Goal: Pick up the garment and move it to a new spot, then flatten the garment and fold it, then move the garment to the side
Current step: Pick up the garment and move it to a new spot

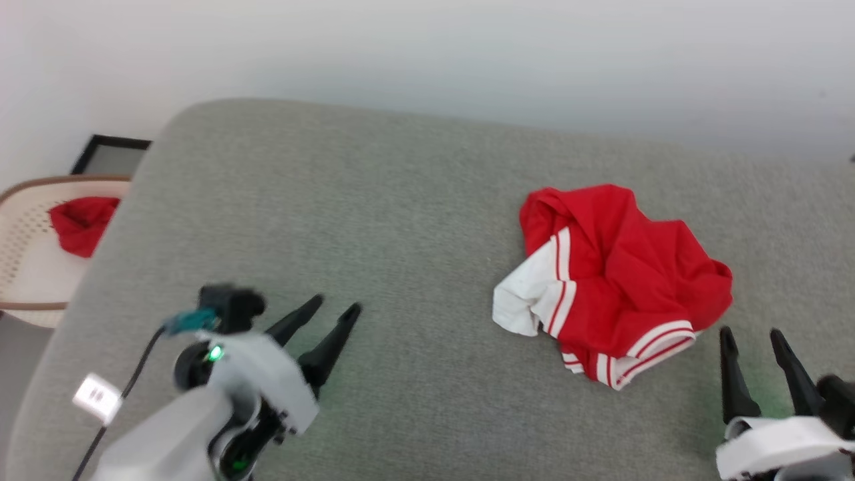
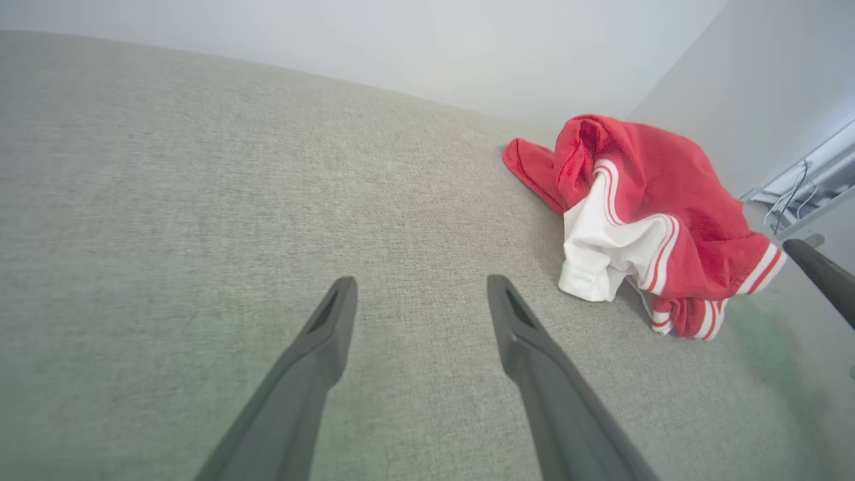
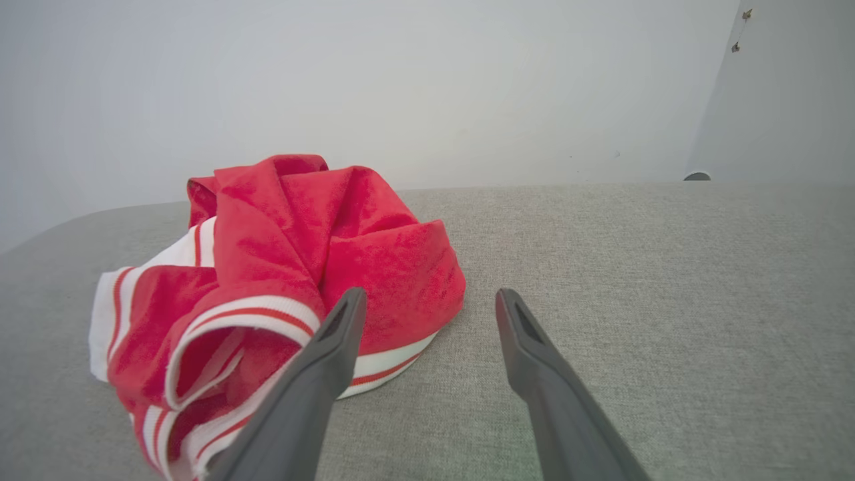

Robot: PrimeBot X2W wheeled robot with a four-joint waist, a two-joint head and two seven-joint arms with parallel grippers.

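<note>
Look at your left tool (image 1: 336,304): two long dark grey fingers (image 2: 304,381) tapering to blunt tips, set in a pale grey wrist shell (image 1: 267,374). A green light (image 1: 215,353) glows on it, a black block (image 1: 230,304) with a teal plug (image 1: 190,321) sits above, and a black cable (image 1: 133,371) carries a white tag (image 1: 98,397). Your right tool (image 1: 751,331) has matching fingers on a white shell (image 1: 778,441)

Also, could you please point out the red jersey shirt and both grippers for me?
red jersey shirt (image 1: 634,267): head view, crumpled red middle.
left gripper (image 1: 335,305): head view, midway between its open fingertips.
right gripper (image 1: 751,332): head view, midway between its open fingertips.
</note>
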